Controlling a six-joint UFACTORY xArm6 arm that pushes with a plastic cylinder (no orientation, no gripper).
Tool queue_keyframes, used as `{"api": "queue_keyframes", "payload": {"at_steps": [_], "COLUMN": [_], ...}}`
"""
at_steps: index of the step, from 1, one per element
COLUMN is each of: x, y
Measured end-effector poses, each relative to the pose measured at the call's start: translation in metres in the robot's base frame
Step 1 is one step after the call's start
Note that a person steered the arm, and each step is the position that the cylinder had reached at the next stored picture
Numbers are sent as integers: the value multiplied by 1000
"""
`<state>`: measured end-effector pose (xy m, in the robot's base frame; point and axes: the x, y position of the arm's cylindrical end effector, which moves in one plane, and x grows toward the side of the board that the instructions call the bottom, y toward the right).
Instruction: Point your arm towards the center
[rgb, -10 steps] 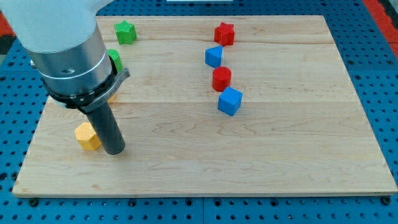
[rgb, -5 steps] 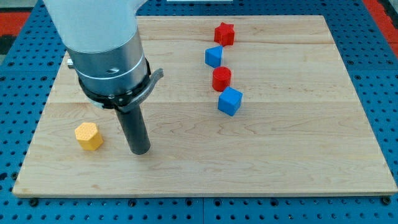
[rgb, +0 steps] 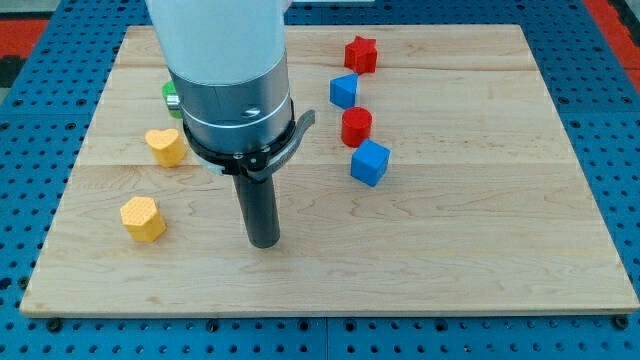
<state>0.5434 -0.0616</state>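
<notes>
- The wooden tabletop (rgb: 480, 250) is seen lying bare along the view's bottom edge; no block is found there.
- My tip (rgb: 264, 243) is planted on the wood in the lower half, a little to the view's left of the middle line, touching no block.
- No pincer is seen on this arm. Only a straight dark rod is carried, so whether anything is open or closed cannot be told, and nothing is gripped.
- A yellow hexagon-like block (rgb: 142, 219) is seen well apart from my tip, towards the view's left, at nearly the same depth.
- The centre of the tabletop (rgb: 325, 175) is judged to lie up and to the view's right of my tip, on bare wood just left of the blue cube (rgb: 369, 162).
- The task is judged well along but not finished: a short stretch towards the upper right is left to be covered, and the blue cube is to be kept clear of.
- Further back, a yellow heart (rgb: 166, 146) is seen at the left, beside the arm's body.
- A red cylinder (rgb: 356, 127) and a second blue block (rgb: 344, 91) are lined up behind the blue cube.
- A green block (rgb: 172, 98) is mostly hidden by the arm; its shape cannot be made out.
- Farthest off, a red star (rgb: 360, 54) is seen near the top edge.
</notes>
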Motion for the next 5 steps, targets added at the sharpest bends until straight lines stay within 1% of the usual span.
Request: {"api": "queue_keyframes", "payload": {"at_steps": [1,2,5], "x": [-14,-32,-31], "y": [17,20,24]}}
